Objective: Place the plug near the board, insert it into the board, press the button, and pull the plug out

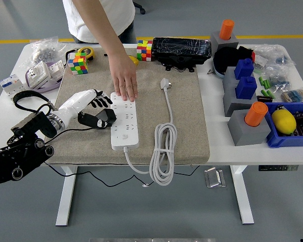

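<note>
A blue bin (288, 138) at the table's right holds a yellow lemon (284, 121).

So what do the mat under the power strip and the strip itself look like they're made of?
The mat looks like coarse woven fabric or felt: matte, speckled beige, soft edges. The power strip seems to be hard moulded plastic: smooth, white, slightly glossy, with crisp socket holes.

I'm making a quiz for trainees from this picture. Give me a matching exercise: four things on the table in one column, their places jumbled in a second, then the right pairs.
Things:
1. plug
2. person's hand
3. lemon
4. left hand

Places:
A. in the blue bin
B. pressing on the power strip's far end
C. on the mat, unplugged, right of the strip
D. just left of the strip

Pairs: 1-C, 2-B, 3-A, 4-D
</note>
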`<state>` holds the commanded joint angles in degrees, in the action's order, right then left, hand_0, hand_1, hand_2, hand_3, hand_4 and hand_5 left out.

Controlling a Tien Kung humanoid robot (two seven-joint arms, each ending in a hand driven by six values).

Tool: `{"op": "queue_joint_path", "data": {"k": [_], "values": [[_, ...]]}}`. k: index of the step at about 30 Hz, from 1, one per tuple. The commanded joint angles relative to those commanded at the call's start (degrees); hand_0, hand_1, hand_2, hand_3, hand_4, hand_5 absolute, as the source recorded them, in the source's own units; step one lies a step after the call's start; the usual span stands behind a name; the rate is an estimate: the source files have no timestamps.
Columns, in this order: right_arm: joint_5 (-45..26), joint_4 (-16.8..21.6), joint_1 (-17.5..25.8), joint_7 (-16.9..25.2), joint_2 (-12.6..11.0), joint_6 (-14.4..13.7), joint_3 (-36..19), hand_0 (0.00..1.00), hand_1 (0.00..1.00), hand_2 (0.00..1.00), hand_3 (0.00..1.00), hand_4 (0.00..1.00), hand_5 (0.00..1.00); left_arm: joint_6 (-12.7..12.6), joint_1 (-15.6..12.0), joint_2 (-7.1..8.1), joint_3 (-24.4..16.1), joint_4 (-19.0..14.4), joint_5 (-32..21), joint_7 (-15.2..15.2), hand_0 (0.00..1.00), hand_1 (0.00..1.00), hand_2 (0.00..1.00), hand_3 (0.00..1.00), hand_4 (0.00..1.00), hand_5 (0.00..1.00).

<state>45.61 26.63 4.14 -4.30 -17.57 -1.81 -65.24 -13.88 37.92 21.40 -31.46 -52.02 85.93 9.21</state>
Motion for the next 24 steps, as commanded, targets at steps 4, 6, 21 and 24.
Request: {"op": "queue_joint_path", "data": {"k": [4, 6, 21, 24], "values": [[0.02, 0.01, -0.02, 0.02, -0.01, -0.01, -0.01, 0.587, 0.667, 0.639, 0.566, 0.978, 0.581, -0.07, 0.02, -0.02, -0.03, -0.06, 0.01, -0.13, 0.335, 0.447, 0.505, 0.563, 0.844, 0.002], [0.01, -0.06, -0.01, 0.02, 0.06, -0.02, -0.09, 0.587, 0.667, 0.639, 0.566, 0.978, 0.581, -0.22, 0.07, -0.03, 0.06, -0.1, -0.09, 0.04, 0.335, 0.447, 0.505, 0.563, 0.844, 0.002], [-0.01, -0.01, -0.11, 0.08, 0.08, -0.03, -0.38, 0.587, 0.666, 0.637, 0.566, 0.978, 0.581, 0.5, 0.36, -0.13, 0.71, -0.14, -0.15, 0.67, 0.41, 0.486, 0.516, 0.582, 0.726, 0.002], [-0.02, 0.05, -0.13, 0.1, 0.09, -0.03, -0.35, 0.587, 0.666, 0.637, 0.566, 0.978, 0.581, 0.06, 0.48, -0.21, 1.02, 0.16, -0.14, 1.05, 0.41, 0.486, 0.516, 0.582, 0.726, 0.002]]}}
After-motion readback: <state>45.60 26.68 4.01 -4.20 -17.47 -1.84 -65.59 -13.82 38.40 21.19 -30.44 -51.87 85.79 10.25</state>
